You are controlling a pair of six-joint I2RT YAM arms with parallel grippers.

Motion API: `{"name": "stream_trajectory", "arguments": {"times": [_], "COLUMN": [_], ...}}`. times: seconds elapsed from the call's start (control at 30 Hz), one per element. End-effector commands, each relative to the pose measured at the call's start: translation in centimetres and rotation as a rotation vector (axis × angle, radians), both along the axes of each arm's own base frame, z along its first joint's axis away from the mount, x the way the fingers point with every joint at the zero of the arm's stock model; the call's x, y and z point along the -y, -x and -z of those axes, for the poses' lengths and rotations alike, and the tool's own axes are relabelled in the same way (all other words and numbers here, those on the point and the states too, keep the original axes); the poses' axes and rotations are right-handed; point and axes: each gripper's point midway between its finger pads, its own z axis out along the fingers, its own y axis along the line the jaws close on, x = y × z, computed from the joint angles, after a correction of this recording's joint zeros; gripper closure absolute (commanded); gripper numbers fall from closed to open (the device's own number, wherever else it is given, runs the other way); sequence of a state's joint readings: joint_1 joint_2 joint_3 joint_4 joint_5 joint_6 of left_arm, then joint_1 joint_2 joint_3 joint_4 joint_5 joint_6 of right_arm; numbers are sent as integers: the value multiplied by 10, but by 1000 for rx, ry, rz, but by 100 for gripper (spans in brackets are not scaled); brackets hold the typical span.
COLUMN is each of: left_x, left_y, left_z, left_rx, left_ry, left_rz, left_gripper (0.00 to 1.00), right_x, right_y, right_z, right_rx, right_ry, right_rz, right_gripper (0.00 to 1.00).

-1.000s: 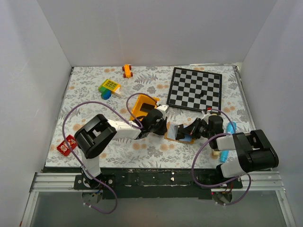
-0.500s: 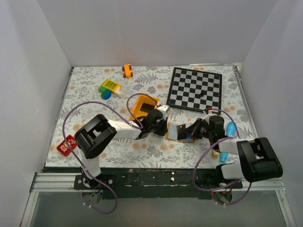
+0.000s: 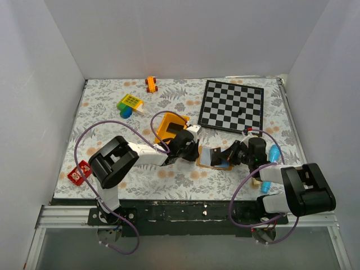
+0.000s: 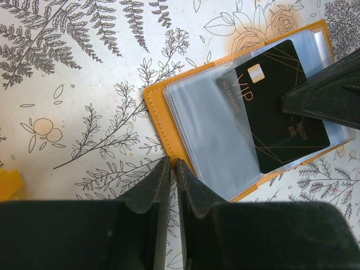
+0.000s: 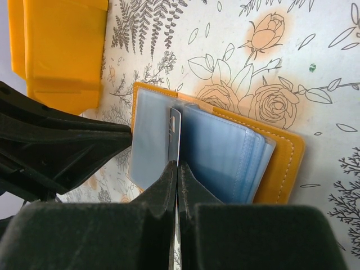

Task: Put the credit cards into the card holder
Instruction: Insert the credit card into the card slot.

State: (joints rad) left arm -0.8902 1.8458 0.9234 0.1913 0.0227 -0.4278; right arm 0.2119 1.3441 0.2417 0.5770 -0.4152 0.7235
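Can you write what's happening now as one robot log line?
left end effector: shut on holder edge | right end effector: shut on card | card: partly in sleeve | holder: open

Plain white walls [image 3: 185, 34] on three sides. The table [image 3: 101, 107] is covered in a fern-and-peachy-rose print, with a metal rail [image 3: 185, 216] along the front. Light's soft and even.

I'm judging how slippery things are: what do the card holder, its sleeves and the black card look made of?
Card holder: looks like orange-yellow leather or faux leather, matte, with pale stitching along the edge. Sleeves: clear, soft-looking plastic, slightly glossy and hazy; the card shows through them. Card: probably stiff black plastic, smooth, with a metallic chip and fine gold print.
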Motion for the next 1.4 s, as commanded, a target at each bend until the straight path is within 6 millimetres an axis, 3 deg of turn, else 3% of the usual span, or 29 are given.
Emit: {"name": "stream_trajectory", "arguments": {"times": [0.0, 0.77, 1.37], "left_x": [0, 2, 1], "left_y": [10, 11, 16], "left_z": [11, 9, 13], "left_rx": [-35, -36, -53], "left_ry": [-31, -22, -17], "left_rz": [28, 39, 51], "left_gripper": [92, 92, 94], "right_x": [11, 16, 4], "right_y": [-3, -4, -2], "right_z": [10, 17, 20], "right_rx": [-12, -17, -36], "right_ry": [72, 78, -21], "right_rz": [50, 94, 81], "right_gripper": [99, 99, 99]}}
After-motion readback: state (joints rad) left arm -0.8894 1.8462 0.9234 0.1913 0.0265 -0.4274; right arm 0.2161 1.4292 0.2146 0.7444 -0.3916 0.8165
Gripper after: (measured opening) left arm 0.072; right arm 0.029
